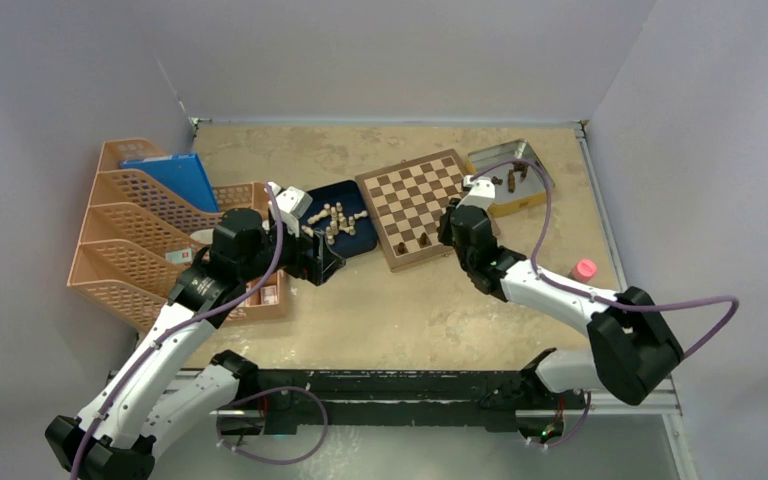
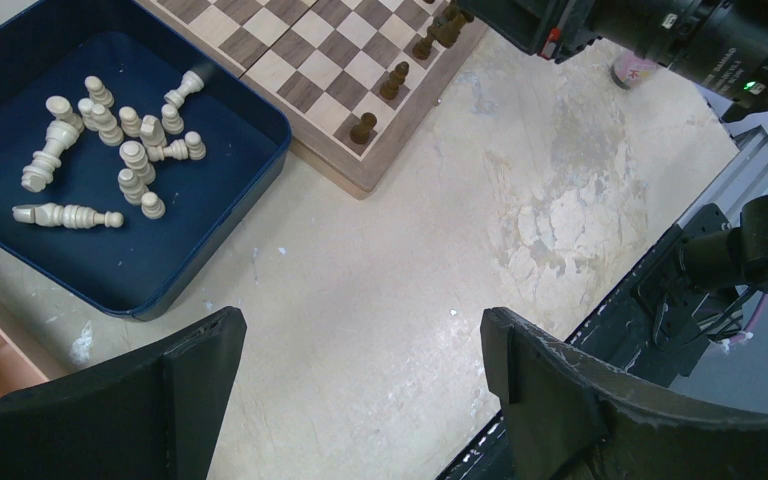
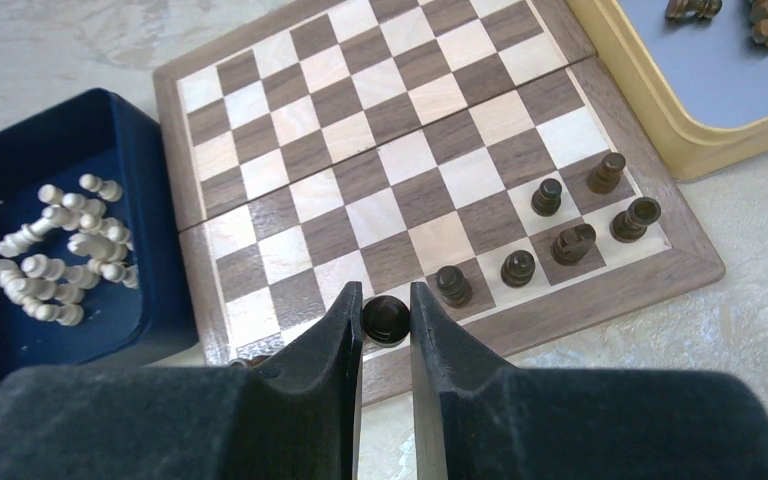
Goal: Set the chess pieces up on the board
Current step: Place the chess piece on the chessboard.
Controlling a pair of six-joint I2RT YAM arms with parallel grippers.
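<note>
The board [image 3: 390,160] lies ahead of the right gripper [image 3: 385,322], with its nearest row directly under the fingertips. A blue tray [image 2: 215,265] sits ahead and to the left of the left gripper [image 2: 360,370], pressed against the board's side. A tin [image 3: 685,140] lies ahead and to the right of the right fingers, just beside the board.

The right fingers are nearly together, pinching a dark piece [image 3: 385,318] by its head. It seems held upright over an edge square so it can join the row. Six other dark pieces [image 3: 550,240] stand in two short rows to the right of those fingers. The setup therefore looks barely begun.

The left fingers are spread wide with nothing between them, over bare table, probably waiting. Its wrist view shows the cream pieces [image 2: 110,150] in the tray, some standing and some toppled. Only the right wrist view shows the pinch. In the overhead view the right arm hides that pinch, but both arms' positions are visible.
</note>
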